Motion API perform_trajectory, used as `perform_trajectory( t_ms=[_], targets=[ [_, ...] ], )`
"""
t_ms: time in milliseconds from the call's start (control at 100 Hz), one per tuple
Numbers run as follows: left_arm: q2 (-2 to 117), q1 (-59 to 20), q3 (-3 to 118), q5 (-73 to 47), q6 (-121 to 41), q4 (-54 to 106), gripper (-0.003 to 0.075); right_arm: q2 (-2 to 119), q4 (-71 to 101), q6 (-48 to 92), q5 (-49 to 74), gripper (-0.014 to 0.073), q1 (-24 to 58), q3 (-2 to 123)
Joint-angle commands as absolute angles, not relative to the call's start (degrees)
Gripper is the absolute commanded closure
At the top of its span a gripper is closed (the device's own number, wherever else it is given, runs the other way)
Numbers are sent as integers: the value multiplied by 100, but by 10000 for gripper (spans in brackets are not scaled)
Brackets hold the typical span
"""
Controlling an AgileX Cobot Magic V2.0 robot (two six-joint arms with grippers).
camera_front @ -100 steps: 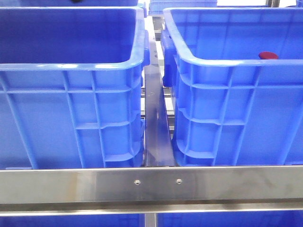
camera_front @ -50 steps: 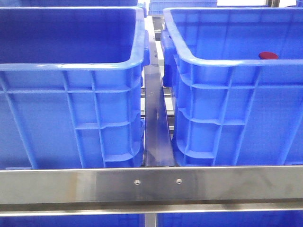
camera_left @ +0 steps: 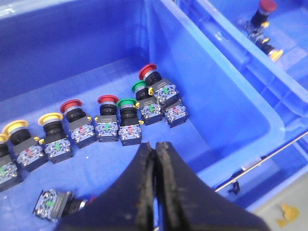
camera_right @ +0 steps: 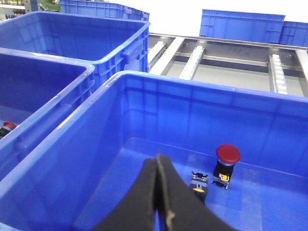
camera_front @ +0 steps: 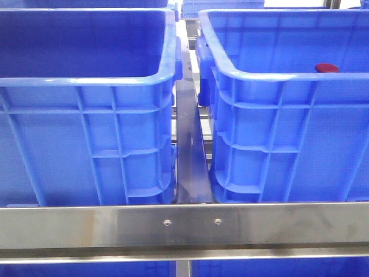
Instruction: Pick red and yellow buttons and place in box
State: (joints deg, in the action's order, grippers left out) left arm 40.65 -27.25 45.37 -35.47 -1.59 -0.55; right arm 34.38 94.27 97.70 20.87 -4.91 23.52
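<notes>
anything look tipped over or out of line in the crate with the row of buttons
Yes. Most buttons stand in a rough row, caps up, but one unit lies on its side, apart from the row and close to the left hand, which is shut and empty. Nothing looks spilled or broken.

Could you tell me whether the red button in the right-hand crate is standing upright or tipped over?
Upright: the red button stands on its black body on the crate floor, cap on top.

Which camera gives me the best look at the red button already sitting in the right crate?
The right wrist view: the red button stands upright on the crate floor, cap and body visible. The front view shows only its cap above the rim. The left wrist view catches it small, at the picture's edge.
</notes>
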Motion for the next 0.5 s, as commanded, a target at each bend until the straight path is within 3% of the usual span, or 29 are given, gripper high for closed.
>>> perform_trajectory(
  t_ms=[0, 210, 490],
  targets=[
    [3746, -2759, 4415, -3068, -101, -134, 740, 3419, 9542, 9810, 2193, 661, -508, 2510],
    [3171, -2759, 3951, -3771, 102, -433, 740, 3419, 9542, 9810, 2199, 661, -508, 2510],
    [2505, -2759, 3360, -3242, 483, -842, 740, 3419, 9542, 9810, 2199, 661, -508, 2510]
  ],
)
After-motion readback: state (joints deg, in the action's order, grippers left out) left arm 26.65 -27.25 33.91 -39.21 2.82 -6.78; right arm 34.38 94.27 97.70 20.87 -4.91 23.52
